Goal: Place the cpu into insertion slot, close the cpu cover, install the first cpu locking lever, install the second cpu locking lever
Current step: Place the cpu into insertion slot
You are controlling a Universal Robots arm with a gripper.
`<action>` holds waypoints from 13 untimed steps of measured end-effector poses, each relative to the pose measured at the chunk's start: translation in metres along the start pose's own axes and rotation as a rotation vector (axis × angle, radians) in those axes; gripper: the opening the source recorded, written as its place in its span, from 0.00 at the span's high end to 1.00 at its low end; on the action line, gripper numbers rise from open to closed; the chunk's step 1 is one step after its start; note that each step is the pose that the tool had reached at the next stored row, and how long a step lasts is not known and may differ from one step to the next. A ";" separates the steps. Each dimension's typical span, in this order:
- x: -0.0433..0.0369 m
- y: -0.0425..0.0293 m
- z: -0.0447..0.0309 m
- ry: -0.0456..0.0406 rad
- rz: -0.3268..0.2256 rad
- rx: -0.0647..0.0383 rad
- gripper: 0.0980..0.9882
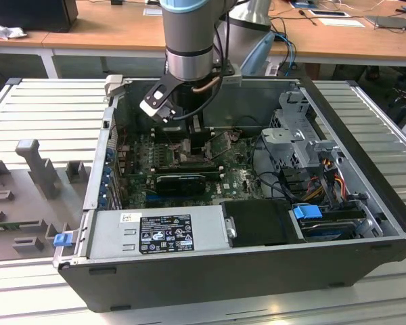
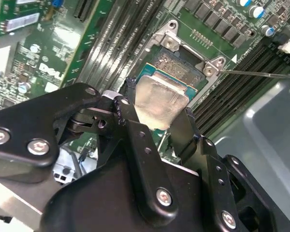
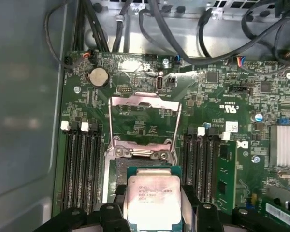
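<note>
My gripper [image 2: 158, 108] is shut on the cpu [image 2: 157, 95], a pale silver square chip held by two opposite edges between the black fingers [image 2: 183, 130]. The first wrist view shows the cpu [image 3: 153, 200] right over the insertion slot [image 3: 118, 169], a black-and-metal socket on the green motherboard [image 3: 217, 164]. Whether the chip rests in the slot or hovers just above it, I cannot tell. Beyond the slot, the cpu cover [image 3: 145, 100], a grey metal frame, stands swung open. A thin locking lever [image 2: 261, 73] sticks out beside the socket. In the exterior view the gripper [image 1: 193, 135] reaches down into the computer case [image 1: 243, 277].
Long black memory slots [image 3: 79, 164] flank the socket on both sides. A long black card [image 1: 181, 181] lies across the board nearer the power supply [image 1: 159, 233]. Cables [image 3: 164, 29] hang at the board's far edge. A drive cage [image 1: 304, 142] fills the exterior view's right.
</note>
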State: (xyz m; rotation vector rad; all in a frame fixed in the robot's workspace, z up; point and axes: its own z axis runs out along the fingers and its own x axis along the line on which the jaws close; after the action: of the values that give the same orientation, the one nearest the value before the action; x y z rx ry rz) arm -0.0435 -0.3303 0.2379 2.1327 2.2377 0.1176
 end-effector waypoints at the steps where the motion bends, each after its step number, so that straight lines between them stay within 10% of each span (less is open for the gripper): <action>1: 0.0014 -0.0018 0.0023 -0.0002 0.004 0.000 0.52; 13: 0.0100 -0.0059 0.0259 -0.0051 0.059 -0.001 0.52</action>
State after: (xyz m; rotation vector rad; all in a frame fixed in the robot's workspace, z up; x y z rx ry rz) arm -0.0476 -0.3201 0.2118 2.1966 2.1721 0.1153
